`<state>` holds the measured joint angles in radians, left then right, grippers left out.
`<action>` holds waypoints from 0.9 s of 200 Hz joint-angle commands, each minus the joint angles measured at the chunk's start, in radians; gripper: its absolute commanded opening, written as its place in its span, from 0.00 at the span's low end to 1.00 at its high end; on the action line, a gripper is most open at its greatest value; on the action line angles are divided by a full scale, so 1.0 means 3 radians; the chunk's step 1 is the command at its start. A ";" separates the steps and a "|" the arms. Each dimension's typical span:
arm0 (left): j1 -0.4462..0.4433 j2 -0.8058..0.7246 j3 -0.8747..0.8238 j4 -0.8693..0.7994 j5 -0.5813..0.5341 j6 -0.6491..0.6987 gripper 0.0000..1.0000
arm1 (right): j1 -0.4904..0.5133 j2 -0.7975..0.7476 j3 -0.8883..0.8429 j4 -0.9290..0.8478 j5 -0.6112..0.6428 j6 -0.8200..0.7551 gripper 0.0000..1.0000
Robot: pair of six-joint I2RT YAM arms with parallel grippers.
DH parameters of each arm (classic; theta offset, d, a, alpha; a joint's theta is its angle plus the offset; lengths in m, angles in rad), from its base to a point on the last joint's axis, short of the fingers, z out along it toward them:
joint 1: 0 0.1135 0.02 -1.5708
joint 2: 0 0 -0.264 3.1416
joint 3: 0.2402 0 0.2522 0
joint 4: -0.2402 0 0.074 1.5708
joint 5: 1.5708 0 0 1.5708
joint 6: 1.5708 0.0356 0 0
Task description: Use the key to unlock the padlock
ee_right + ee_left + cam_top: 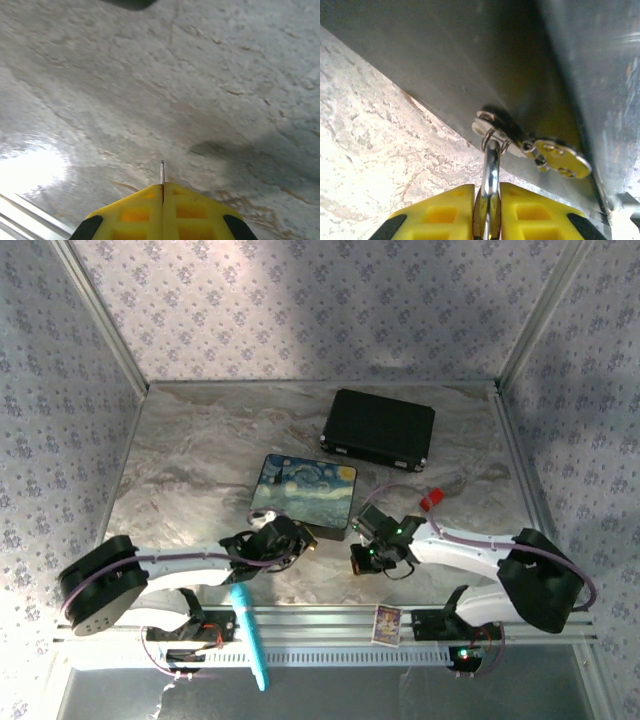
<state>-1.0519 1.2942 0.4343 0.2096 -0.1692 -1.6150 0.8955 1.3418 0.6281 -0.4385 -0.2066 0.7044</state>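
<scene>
Across the tabletop: a marbled grey table (200, 440) carries everything, and both arms reach in from its near edge.
Black case (378, 430): lies shut at the far right, well apart from both grippers. It looks to play no part in this job.
Painted box (303, 495): night-sky lid, mid-table, with its latch hardware on the near wall facing the arms.
Left gripper (487, 192): closed on the padlock, the yellow fingers pinching the silver shackle from both sides, close against the box's near wall.
Right gripper (163, 187): clamped on the key, hovering over bare marble near the box's right near corner, apart from the left gripper.
Padlock (491, 160): its shackle is threaded through the box's small staple, just beside the brass latch plate (562, 160). The body is hidden between the fingers, so the keyhole cannot be made out.
Key (162, 172): a thin edge of blade stands up past the fingertips, and the head is buried in the grip.
Done, by the look of it: padlock steadied, key in hand.
Left to do: bring the blade to the keyhole, seat it, turn it and free the shackle, which is not yet off the staple.
</scene>
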 commanded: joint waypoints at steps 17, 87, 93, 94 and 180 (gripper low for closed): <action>-0.0142 -0.0180 -0.0138 -0.0283 -0.0156 -0.0017 0.32 | 0.0216 0.0230 0.0322 -0.0460 0.0466 -0.0221 0.00; -0.0218 -0.0936 -0.0348 -0.0784 -0.0569 -0.0038 0.49 | 0.0404 0.0721 0.0669 -0.0640 0.0644 -0.0162 0.10; -0.0221 -0.0991 -0.0346 -0.0846 -0.0594 -0.0033 0.49 | 0.0427 0.0721 0.0678 -0.0644 0.0657 -0.0137 0.11; -0.0226 -0.1001 -0.0347 -0.0857 -0.0601 -0.0032 0.49 | 0.0431 0.0719 0.0675 -0.0644 0.0663 -0.0133 0.11; -0.0231 -0.1138 -0.0380 -0.0980 -0.0664 -0.0027 0.49 | 0.0716 0.0738 0.0566 -0.0594 0.0976 0.0231 0.12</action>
<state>-1.1133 0.9508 0.3229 -0.0479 -0.3378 -1.6230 1.0927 1.5478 0.8207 -0.5991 0.0620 0.7216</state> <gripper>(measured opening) 0.488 0.163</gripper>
